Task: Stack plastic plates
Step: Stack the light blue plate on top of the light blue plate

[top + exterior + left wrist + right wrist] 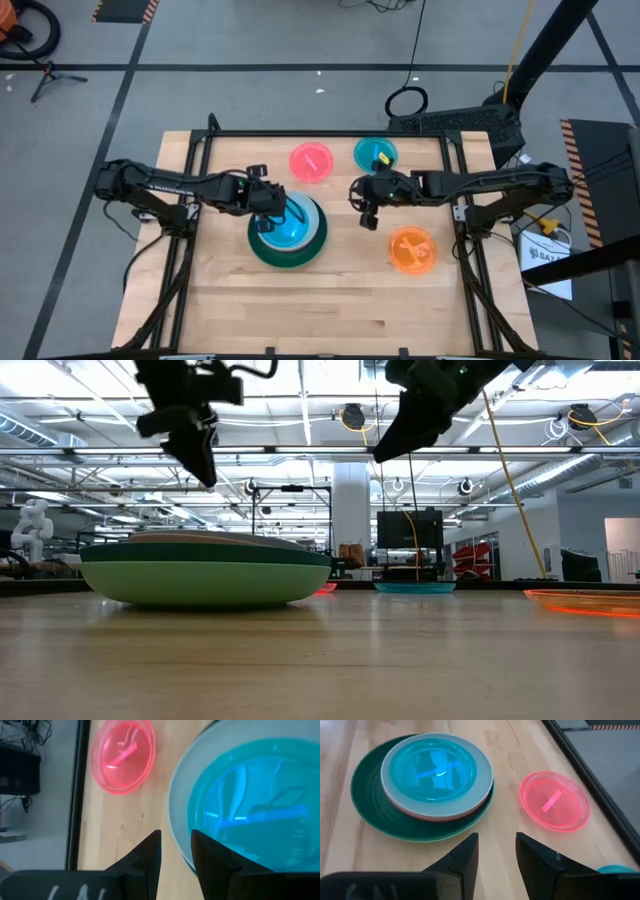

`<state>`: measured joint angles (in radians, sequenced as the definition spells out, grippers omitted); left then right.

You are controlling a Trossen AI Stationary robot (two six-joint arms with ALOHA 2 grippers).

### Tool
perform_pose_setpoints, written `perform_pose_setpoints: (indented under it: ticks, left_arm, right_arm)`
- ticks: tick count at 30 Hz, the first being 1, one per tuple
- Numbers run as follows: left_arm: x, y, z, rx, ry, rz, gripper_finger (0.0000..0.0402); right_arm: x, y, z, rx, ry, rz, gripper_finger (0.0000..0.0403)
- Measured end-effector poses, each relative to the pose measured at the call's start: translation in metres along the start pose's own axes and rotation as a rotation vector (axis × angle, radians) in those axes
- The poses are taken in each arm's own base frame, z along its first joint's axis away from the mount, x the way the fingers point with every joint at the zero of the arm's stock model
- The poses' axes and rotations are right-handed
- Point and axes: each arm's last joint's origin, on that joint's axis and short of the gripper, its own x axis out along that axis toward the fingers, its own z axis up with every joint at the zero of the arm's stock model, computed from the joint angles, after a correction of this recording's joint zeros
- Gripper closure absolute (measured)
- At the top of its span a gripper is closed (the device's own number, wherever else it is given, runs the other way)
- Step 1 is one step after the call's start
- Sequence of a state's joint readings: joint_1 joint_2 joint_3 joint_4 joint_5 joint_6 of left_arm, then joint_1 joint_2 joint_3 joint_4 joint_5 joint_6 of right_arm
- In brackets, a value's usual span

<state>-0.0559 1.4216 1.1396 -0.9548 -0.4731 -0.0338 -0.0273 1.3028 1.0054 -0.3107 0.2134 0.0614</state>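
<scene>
The stack of plastic plates [287, 238] stands left of the table's middle: a dark green plate [375, 805] over a light green one [200, 582], a reddish edge, then a pale blue plate [479, 790] with a small cyan plate [437, 767] on top. A hot pink plate [311, 162], a second cyan plate [375, 153] and an orange plate [412, 250] each lie alone on the wood. My left gripper [176, 851] hangs narrowly open above the stack's far-left rim. My right gripper [496, 851], also narrowly open, hovers right of the stack.
A dark metal frame rail [330, 133] runs along the table's far edge and side rails [462, 215] along its left and right. Bare wood [330, 310] stretches across the near half. The low view shows both grippers [205, 470] [390, 450] well above the plates.
</scene>
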Motion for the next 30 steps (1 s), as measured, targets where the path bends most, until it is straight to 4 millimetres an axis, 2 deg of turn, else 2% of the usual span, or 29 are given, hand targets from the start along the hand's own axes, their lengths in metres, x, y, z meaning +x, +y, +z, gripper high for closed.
perform_pose_setpoints:
  ticks: [5, 9, 12, 18, 22, 26, 30]
  left_arm:
    - [0.017, -0.005, -0.023, 0.024, -0.001, 0.005, 0.0289]
    - [0.017, 0.002, -0.041, 0.011, 0.006, 0.023, 0.0289]
    - [0.003, 0.013, -0.044, -0.020, -0.069, 0.068, 0.0289]
    - [-0.036, 0.036, -0.039, -0.070, -0.394, 0.116, 0.0289]
    - [-0.059, 0.049, -0.042, -0.124, -0.549, 0.148, 0.0289]
    - [-0.071, 0.055, -0.052, -0.169, -0.592, 0.149, 0.0289]
    - [-0.073, 0.056, -0.058, -0.202, -0.580, 0.134, 0.0289]
  right_arm:
    - [0.012, -0.001, -0.003, 0.120, 0.026, -0.078, 0.0280]
    - [0.025, -0.011, -0.007, 0.218, 0.050, -0.193, 0.0280]
    - [0.036, -0.025, -0.011, 0.295, 0.077, -0.230, 0.0280]
    - [0.056, -0.061, -0.021, 0.440, 0.170, -0.264, 0.0280]
    - [0.068, -0.080, -0.018, 0.482, 0.190, -0.237, 0.0280]
    - [0.082, -0.095, -0.011, 0.491, 0.203, -0.229, 0.0280]
    - [0.094, -0.108, -0.004, 0.514, 0.259, -0.257, 0.0280]
